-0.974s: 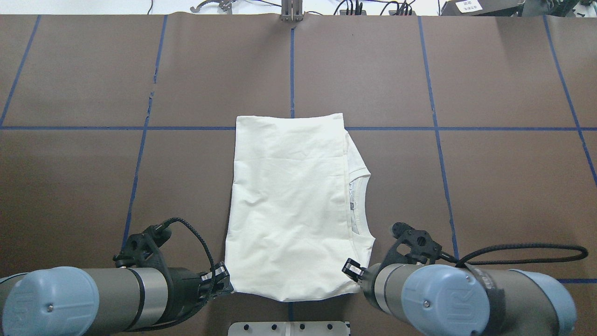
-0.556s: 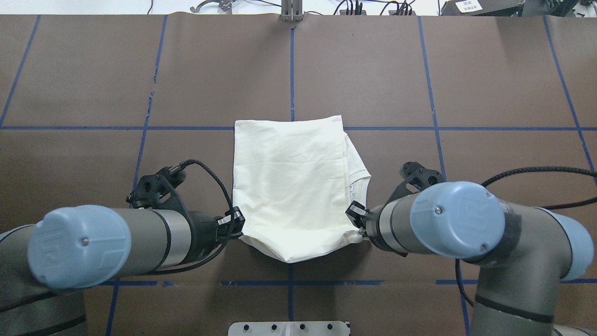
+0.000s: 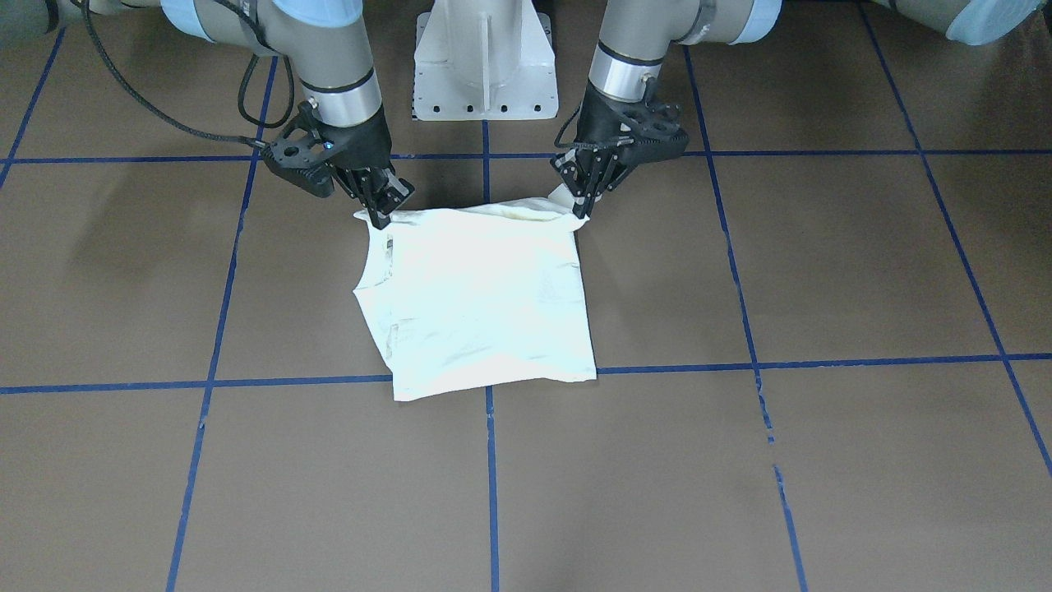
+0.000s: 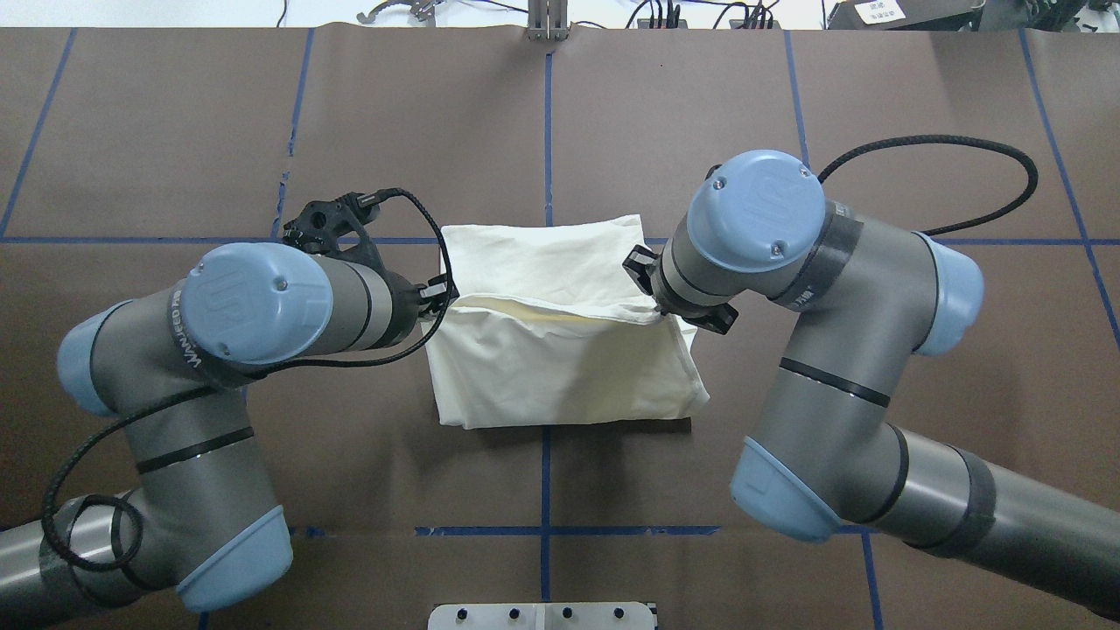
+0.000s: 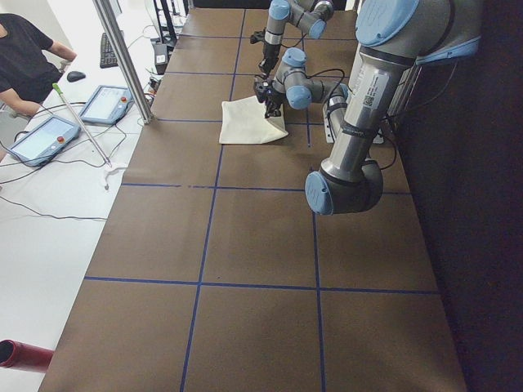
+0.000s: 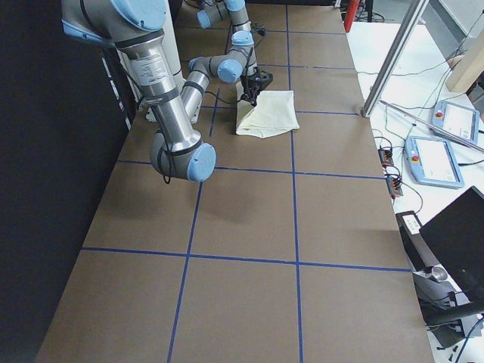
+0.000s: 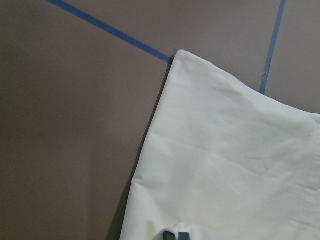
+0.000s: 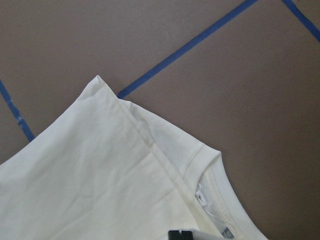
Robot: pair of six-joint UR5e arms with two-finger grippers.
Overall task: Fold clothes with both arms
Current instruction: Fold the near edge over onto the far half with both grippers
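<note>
The cream shirt (image 4: 560, 367) lies mid-table with its plain side up, and its near edge is lifted and doubled over toward the far hem. My left gripper (image 4: 440, 293) is shut on the lifted edge's left corner, and it appears on the right in the front-facing view (image 3: 585, 205). My right gripper (image 4: 654, 303) is shut on the other corner, by the ribbed neckline (image 8: 220, 200), and its wrist partly hides it. The shirt (image 3: 485, 304) sags between the two grippers. Each wrist view shows cloth (image 7: 235, 170) (image 8: 100, 180) below the fingertips.
The white pedestal (image 3: 485, 57) stands at the robot's edge of the table. Blue tape lines (image 4: 546, 114) grid the brown table top. A person (image 5: 24, 57), tablets (image 5: 49, 135) and a metal post (image 5: 122, 57) are beyond the far edge.
Both grippers have carried the shirt's near edge away from the robot, toward the far hem. The shirt is now folded over on itself and shorter.
</note>
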